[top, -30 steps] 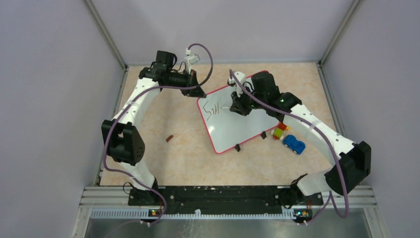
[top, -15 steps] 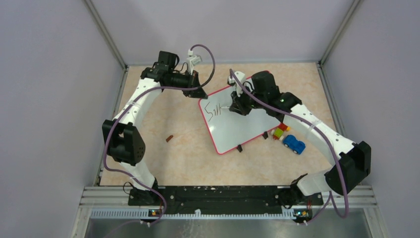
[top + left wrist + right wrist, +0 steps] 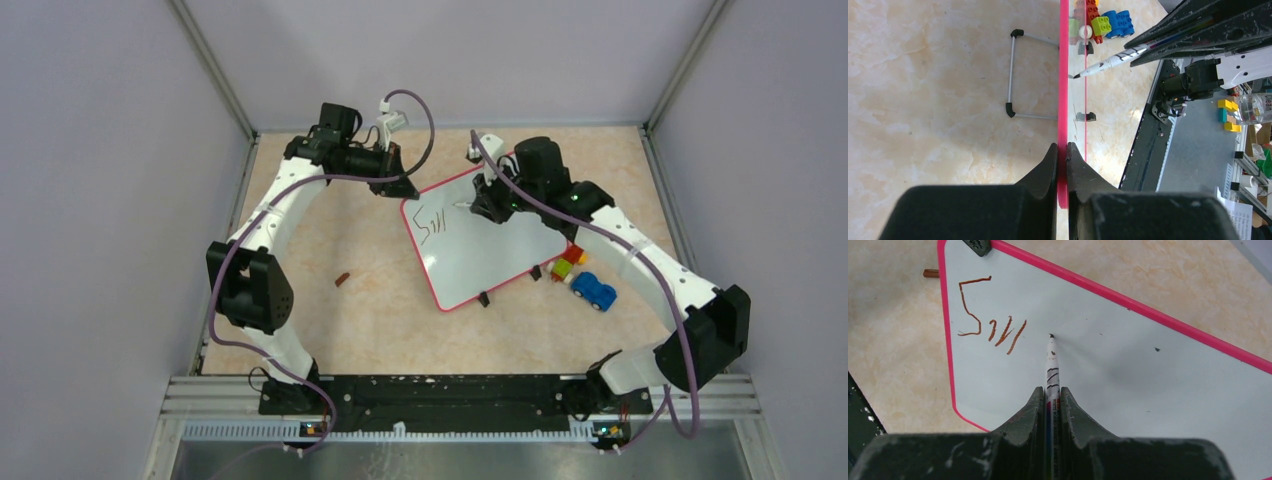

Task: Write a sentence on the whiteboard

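Note:
The whiteboard [image 3: 480, 255] stands tilted on small black feet in the middle of the table. My left gripper [image 3: 405, 187] is shut on its pink rim [image 3: 1063, 75] at the far left corner, fingers either side [image 3: 1062, 146]. My right gripper [image 3: 484, 204] is shut on a white marker [image 3: 1052, 365]. The marker's tip points at the board face [image 3: 1148, 390] just right of the writing; I cannot tell if it touches. Of the sentence [image 3: 990, 315], only a brownish-red "S" and three short strokes show [image 3: 432, 228].
Coloured toy blocks [image 3: 566, 263] and a blue toy car [image 3: 594, 291] lie by the board's right edge. A small brown piece [image 3: 343, 279] lies on the table to its left. The board's wire stand [image 3: 1013, 75] shows behind it. Grey walls enclose the table.
My right gripper has moved toward the far side of the table, carrying the marker tip away from the last stroke. The board has shifted slightly. The left gripper holds the rim as before.

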